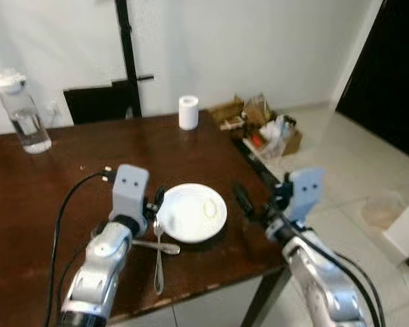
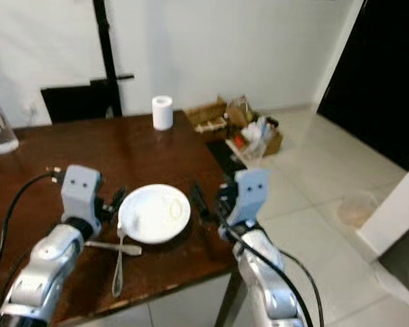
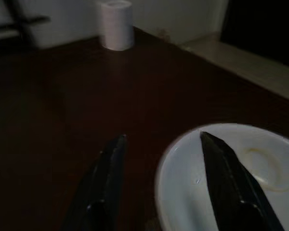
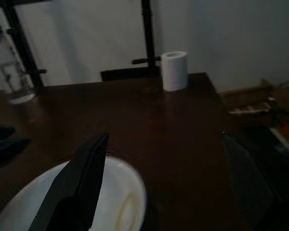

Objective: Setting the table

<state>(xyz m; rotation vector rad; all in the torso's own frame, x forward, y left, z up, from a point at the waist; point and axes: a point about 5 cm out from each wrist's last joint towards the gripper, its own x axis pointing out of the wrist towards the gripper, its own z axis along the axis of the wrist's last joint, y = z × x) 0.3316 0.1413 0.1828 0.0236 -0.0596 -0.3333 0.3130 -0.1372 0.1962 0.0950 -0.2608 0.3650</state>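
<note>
The round white ceramic plate (image 1: 191, 212) looks rigid, slick, breakable (grip its nine-o'clock rim); left gripper (image 3: 160, 144) spread, right gripper (image 4: 166, 149) spread.

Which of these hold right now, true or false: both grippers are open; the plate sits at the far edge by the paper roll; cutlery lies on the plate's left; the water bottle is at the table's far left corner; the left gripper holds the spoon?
1. Both grippers are open. True: the left gripper and the right gripper each show spread fingers with nothing between them.
2. The white plate sits by the paper roll. False: it lies near the table's near edge, between the grippers.
3. Cutlery lies on the plate's left. True: a spoon crossed with another utensil.
4. The water bottle stands at the far left corner. True.
5. The left gripper holds the spoon. False: the spoon lies on the table.
</note>
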